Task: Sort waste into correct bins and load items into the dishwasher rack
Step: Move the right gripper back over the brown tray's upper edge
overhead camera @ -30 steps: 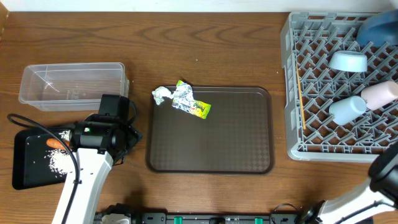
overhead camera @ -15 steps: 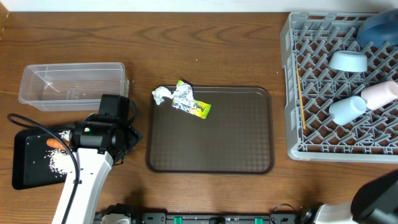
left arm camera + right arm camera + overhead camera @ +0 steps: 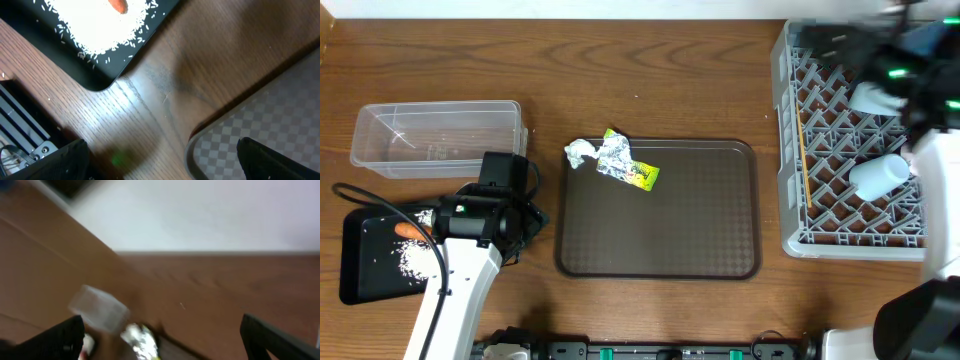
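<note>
Overhead: foil [image 3: 613,155], tissue [image 3: 580,152] and snack packet [image 3: 642,177], print unreadable, at brown tray's [image 3: 700,230] top-left corner; rice [image 3: 415,260] and carrot [image 3: 408,230] in black tray [image 3: 360,270].
Left wrist: left gripper [image 3: 161,150] wide open, empty, above table [image 3: 150,95].
Right wrist: blurred; right gripper [image 3: 160,330] wide open, empty.

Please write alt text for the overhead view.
A brown tray lies mid-table, with foil, tissue and a snack packet at its top-left corner. Left of it, a clear tub sits behind a black tray holding rice and a carrot. At right, a blurred robot arm hangs over a grey rack holding a cup and a bowl.
</note>
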Tool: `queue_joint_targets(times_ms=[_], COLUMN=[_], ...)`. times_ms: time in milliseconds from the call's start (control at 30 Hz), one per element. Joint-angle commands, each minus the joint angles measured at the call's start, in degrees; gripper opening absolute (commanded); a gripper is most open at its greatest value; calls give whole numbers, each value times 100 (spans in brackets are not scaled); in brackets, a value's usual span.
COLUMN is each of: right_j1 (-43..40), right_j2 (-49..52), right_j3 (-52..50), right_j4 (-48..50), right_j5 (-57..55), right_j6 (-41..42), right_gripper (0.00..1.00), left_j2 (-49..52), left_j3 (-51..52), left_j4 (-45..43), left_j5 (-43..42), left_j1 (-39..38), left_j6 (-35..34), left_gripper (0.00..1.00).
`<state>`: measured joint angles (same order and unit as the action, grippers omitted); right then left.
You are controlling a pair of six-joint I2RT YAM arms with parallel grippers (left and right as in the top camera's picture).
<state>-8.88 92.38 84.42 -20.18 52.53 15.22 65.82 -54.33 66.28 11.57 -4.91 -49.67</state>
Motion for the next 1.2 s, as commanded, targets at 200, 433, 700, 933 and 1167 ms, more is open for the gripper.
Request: queue_joint_targets(times_ms=[200,433,700,933,1167], right_j1=[2221,3226,4260,4048,3526], right_j2=[-278,-256,125,476,514], right_j3=[33,24,20,20,20], right_j4=[-1213,-1554,-1672,-1864,-2411], right_j5=[-4221,-2959,-4050,-5021,-5021], right_j6=[-1648,-734,-588,662,660], right_gripper=[99,99,99,99,99], left_j2=[9,9,9,9,9], left_j3=[11,11,11,11,11], left_j4=[31,33,31,31,31], left_j5=[92,92,92,92,92], left_j1=[28,28,28,28,28], left_j6=[-50,-52,-52,-52,-52], left_gripper=[98,98,98,98,98])
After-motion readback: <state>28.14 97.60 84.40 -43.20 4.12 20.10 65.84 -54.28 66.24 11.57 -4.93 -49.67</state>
